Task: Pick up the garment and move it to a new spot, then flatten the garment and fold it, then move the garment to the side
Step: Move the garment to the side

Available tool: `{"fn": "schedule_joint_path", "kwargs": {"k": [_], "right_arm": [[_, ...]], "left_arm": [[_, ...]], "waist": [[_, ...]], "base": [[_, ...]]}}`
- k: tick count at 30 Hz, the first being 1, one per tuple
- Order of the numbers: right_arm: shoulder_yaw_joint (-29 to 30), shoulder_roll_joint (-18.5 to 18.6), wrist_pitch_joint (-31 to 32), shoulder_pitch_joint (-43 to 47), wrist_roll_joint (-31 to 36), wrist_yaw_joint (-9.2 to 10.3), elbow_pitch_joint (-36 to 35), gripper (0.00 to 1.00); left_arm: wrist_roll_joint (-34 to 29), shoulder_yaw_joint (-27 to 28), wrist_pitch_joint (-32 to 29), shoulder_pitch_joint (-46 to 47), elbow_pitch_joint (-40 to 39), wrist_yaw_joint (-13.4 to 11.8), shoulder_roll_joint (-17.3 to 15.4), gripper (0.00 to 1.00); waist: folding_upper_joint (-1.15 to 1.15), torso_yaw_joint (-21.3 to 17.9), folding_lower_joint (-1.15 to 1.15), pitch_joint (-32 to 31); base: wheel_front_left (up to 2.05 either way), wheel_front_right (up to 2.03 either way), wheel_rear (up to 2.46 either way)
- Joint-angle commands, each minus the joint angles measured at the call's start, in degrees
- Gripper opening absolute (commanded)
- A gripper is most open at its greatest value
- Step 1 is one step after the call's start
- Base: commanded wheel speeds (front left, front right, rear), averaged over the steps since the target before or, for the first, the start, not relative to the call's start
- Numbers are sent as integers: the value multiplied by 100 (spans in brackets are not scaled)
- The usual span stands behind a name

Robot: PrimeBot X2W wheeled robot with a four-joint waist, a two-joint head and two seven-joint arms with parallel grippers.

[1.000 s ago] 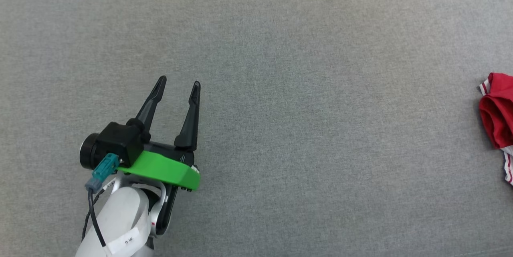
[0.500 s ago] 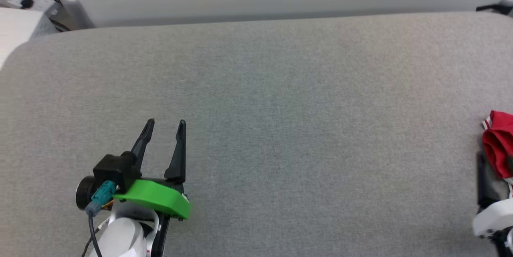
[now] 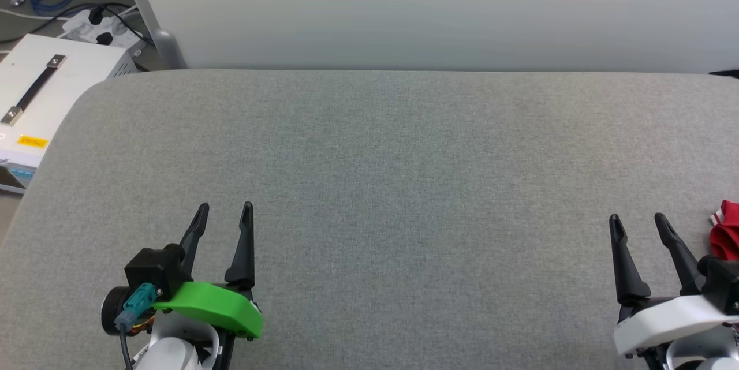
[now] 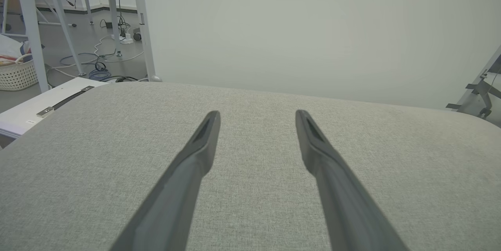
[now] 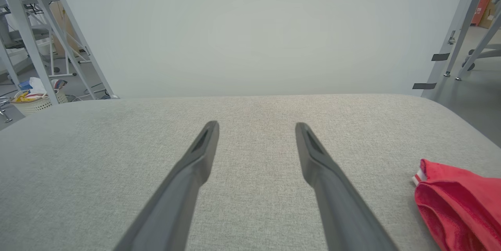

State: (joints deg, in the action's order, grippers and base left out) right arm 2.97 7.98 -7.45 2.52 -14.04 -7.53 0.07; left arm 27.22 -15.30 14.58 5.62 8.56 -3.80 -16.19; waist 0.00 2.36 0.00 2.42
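The red garment [image 3: 726, 231] lies bunched at the far right edge of the grey padded table [image 3: 404, 156], with a bit of striped trim showing; most of it is cut off by the frame. In the right wrist view the garment [image 5: 458, 204] sits low at the right, beside and apart from the fingers. My right gripper [image 3: 638, 220] is open at the lower right, just left of the garment, holding nothing. At the lower left my left gripper [image 3: 224, 208] is open and holds nothing, far from the garment. Both pairs of fingers hover over bare fabric [image 4: 254, 157].
A white box [image 3: 40, 98] with a black handle stands off the table's left end, with cables and a power strip [image 3: 92, 23] behind it. A pale wall panel [image 3: 404, 6] runs along the table's far edge. Metal frame legs [image 5: 450, 47] stand at the right.
The head camera has tilted up, so the table's far edge, the wall and the white box have come into view. The right gripper has come into view. The garment lies as before.
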Motion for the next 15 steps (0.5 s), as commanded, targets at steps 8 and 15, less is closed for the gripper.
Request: {"fn": "schedule_joint_path", "kwargs": {"k": [8, 15], "right_arm": [[-40, -109, 245, 657, 163, 4, -772, 100], [-158, -117, 458, 960, 220, 4, -1257, 100]], "left_arm": [[53, 63, 33, -312, 92, -38, 13, 100], [56, 96, 37, -560, 153, -53, 25, 100]], "waist": [[0, -149, 0, -263], [0, -286, 0, -419]], "base": [[0, 0, 0], [0, 0, 0]]}}
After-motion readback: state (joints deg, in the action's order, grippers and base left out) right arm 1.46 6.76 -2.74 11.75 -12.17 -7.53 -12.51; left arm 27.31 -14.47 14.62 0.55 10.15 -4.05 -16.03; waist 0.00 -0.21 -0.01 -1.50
